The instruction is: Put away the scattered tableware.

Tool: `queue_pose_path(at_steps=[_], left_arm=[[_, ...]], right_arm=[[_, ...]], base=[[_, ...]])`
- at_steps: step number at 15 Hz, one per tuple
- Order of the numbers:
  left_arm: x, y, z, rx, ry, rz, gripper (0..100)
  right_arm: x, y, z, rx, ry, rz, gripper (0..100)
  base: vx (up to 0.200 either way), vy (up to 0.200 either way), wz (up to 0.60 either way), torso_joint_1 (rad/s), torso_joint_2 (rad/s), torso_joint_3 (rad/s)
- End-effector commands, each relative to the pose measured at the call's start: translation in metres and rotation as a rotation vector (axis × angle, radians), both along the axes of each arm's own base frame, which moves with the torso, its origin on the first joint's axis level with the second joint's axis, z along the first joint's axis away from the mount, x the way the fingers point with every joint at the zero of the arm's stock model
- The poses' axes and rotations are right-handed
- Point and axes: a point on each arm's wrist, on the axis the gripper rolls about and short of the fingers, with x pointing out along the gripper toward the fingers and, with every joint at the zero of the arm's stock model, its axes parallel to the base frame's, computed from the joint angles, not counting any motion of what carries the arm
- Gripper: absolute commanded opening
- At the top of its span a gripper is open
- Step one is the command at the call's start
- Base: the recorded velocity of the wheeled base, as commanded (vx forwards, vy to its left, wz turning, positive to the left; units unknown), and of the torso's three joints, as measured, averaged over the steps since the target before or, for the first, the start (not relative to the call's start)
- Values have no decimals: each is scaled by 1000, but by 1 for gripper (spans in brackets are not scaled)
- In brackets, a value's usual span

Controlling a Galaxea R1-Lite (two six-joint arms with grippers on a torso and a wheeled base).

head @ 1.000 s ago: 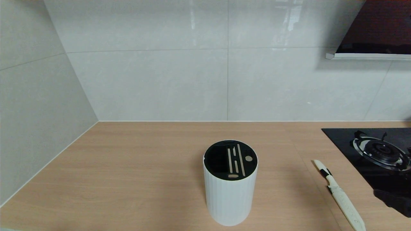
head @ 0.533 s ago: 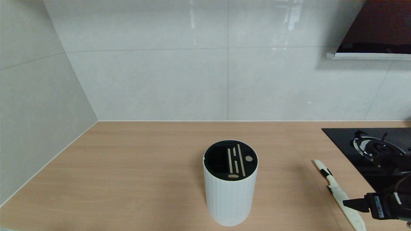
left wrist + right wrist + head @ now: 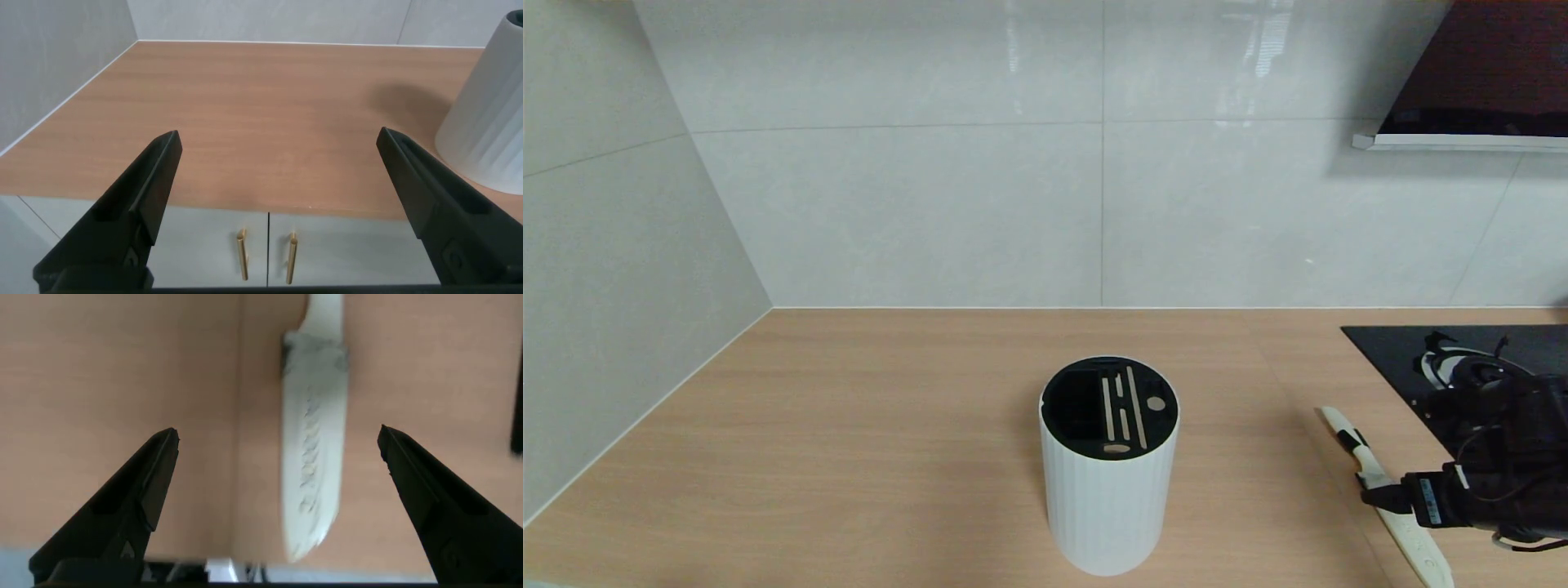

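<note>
A cream-coloured knife [image 3: 1339,426] lies flat on the wooden counter, to the right of a white ribbed holder [image 3: 1107,490] with a black slotted top. My right gripper [image 3: 1385,496] hangs over the middle of the knife, open, with one finger to each side of it. In the right wrist view the knife [image 3: 312,449] lies between and beyond the spread fingers [image 3: 135,508] of the right gripper [image 3: 278,502], untouched. My left gripper [image 3: 278,204] is open and holds nothing, at the counter's front edge to the left of the holder [image 3: 489,106].
A black gas hob [image 3: 1437,359] sits at the right, partly behind my right arm. Tiled walls close off the back and left of the counter [image 3: 890,425]. Cabinet doors with gold handles [image 3: 241,255] show below the front edge.
My right arm has come in from the lower right and moved left across the hob's corner until its gripper is over the knife. Knife and holder have not moved.
</note>
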Motion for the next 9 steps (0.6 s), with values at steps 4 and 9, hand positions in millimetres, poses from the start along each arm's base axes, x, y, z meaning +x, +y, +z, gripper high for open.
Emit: queue_pose_path(at_steps=[4,9], left_arm=[[0,0,0,0,-1,1,100],[0,0,0,-1,-1,1,100]], right_arm=[[22,-3,-24,1,65,0,100],[28,-13,-37,2,69,-34,100]], base=[[0,0,0,0,0,0],[0,0,0,0,0,0]])
